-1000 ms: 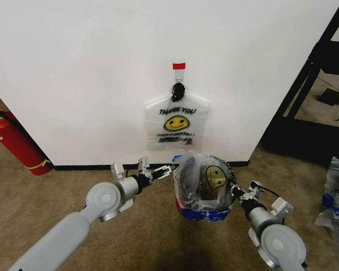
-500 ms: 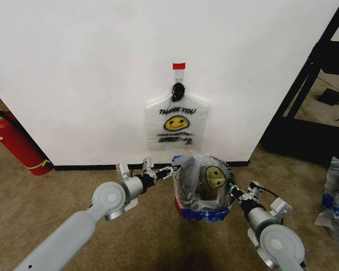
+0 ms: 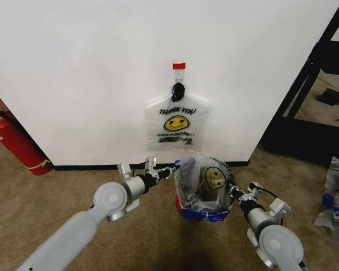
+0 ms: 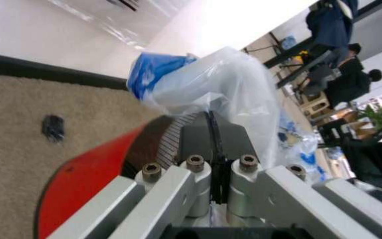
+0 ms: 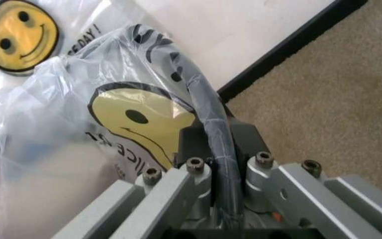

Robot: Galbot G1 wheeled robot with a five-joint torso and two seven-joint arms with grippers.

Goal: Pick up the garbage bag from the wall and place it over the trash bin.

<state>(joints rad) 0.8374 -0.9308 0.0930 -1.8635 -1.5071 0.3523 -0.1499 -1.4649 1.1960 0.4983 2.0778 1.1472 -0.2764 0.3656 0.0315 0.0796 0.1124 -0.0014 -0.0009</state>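
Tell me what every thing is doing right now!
Garbage bag: pulled over the trash bin.
Trash bin: upright, covered.
Left gripper: jaws shut on the bag's edge.
Right gripper: jaws shut on bag and bin rim.
Second bag: hanging from the wall hook.

A red fire extinguisher [image 3: 14,141] leans at the far left, near the baseboard, on tan carpet [image 3: 39,197]. To the right stands a black metal rack [image 3: 304,90], with a pile of clear and blue plastic bags on the floor at the right edge. A dark speck [image 4: 53,127] marks the carpet.
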